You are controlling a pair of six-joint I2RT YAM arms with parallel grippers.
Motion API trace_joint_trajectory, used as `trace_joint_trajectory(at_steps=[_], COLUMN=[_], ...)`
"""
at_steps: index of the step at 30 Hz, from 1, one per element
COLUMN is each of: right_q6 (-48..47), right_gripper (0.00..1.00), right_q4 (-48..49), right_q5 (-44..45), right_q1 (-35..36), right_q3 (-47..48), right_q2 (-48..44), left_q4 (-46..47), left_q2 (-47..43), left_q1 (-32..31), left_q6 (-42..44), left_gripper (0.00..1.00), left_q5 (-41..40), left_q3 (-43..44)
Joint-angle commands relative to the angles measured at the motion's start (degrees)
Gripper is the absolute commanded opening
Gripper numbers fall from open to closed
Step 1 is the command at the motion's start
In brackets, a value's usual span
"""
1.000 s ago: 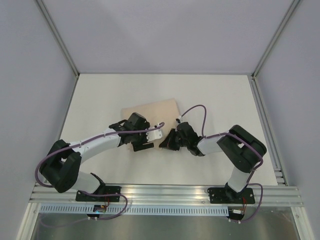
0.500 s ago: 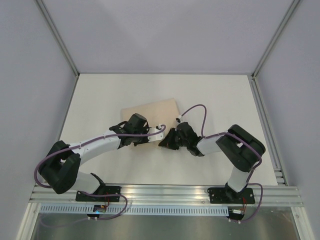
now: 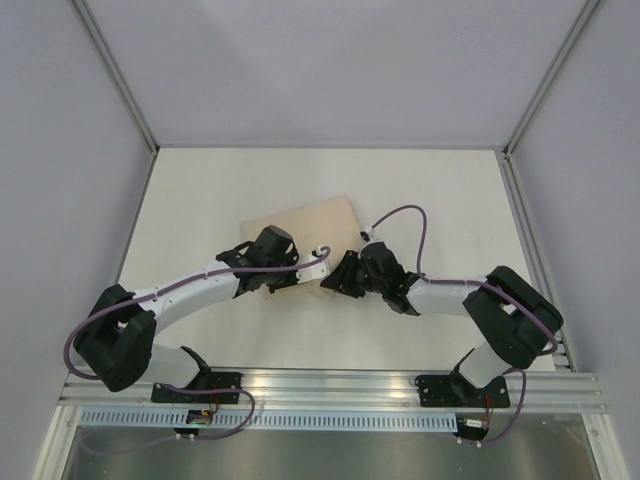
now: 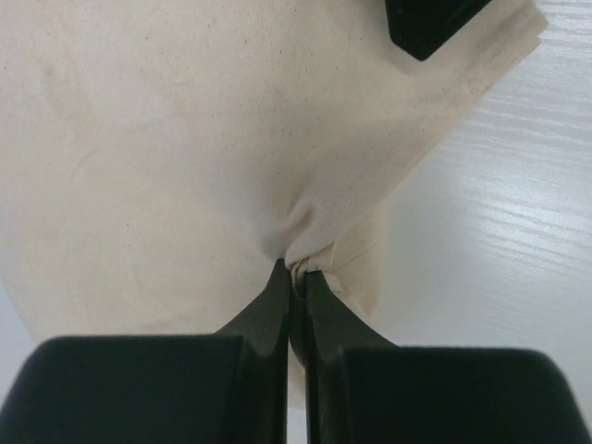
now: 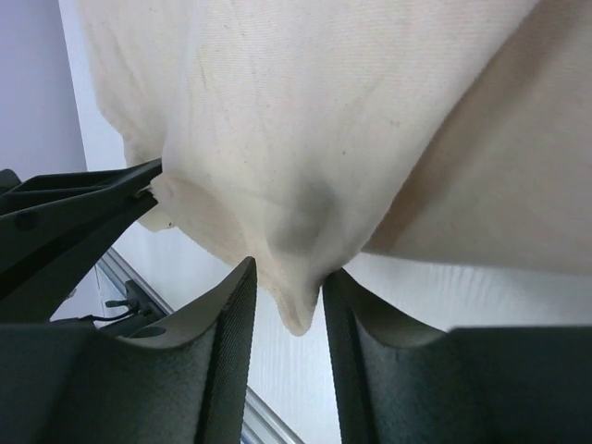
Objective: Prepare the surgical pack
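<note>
Tan cloth sheet (image 3: 318, 215): lies folded near the middle of the white table (image 3: 200, 190), just ahead of both arms. Its near edge is bunched where the two grippers meet it.
Left gripper (image 4: 298, 277): fingers are closed tight on a small pinch of the cloth's edge. The fabric puckers into short creases right at the tips, and a loose flap hangs beside them.
Right gripper (image 5: 287, 277): fingers stand a narrow way apart. A rounded corner of the cloth hangs down between them, brushing their inner faces but not squeezed flat.
Grippers to each other: they are close together along the cloth's near edge, tips turned toward one another. A dark part of the right one shows at the top of the left wrist view. The left one shows at the left edge of the right wrist view.
Table surface: white with a faint wood grain, showing beside the cloth's right edge in the left wrist view.
</note>
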Motion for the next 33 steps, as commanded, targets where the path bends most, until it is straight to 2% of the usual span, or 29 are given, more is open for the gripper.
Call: trace_joint_trajectory(at_steps=[1, 5, 9, 10, 12, 16, 18, 23, 29, 33], right_q6=[-2.8, -3.8, -3.3, -3.4, -3.3, -1.3, -0.1, 2.2, 2.3, 3.0], right_gripper=[0.37, 0.44, 0.46, 0.45, 0.35, 0.07, 0.01, 0.00, 0.00, 0.00], right_q4=[-8.8, -21.1, -22.8, -21.8, -16.7, -5.5, -2.0, 7.4, 9.7, 17.5], right_q5=[4.8, 8.7, 13.3, 13.3, 11.4, 4.8, 2.4, -0.4, 1.8, -0.1], right_q1=[0.2, 0.3, 0.3, 0.3, 0.3, 0.4, 0.5, 0.6, 0.6, 0.6], right_q3=[0.0, 0.5, -0.7, -1.0, -1.2, -0.7, -0.4, 1.0, 0.1, 0.3], right_q2=[-6.3, -12.4, -17.6, -18.4, -18.5, -10.9, -7.6, 2.1, 5.5, 8.4], left_q4=[-1.0, -1.6, -1.8, -1.8, -1.9, -2.0, -2.1, -2.0, -2.1, -2.1], left_q2=[-1.8, -2.0, -2.0, -1.9, -1.7, -1.4, -1.2, -1.0, -2.3, -1.8], left_q1=[-0.7, -0.8, -0.7, -0.8, -0.7, -0.7, -0.7, -0.7, -0.7, -0.7], left_q6=[-0.9, -0.8, -0.7, -0.6, -0.6, -0.9, -0.9, -1.1, -2.1, -2.2], left_gripper=[0.02, 0.01, 0.02, 0.02, 0.03, 0.04, 0.04, 0.04, 0.03, 0.03], left_q5=[2.8, 2.7, 3.0, 2.8, 2.8, 3.2, 3.3, 3.2, 4.8, 5.4], left_q3=[1.9, 2.3, 2.5, 2.5, 2.5, 2.7, 2.9, 2.8, 3.2, 3.3])
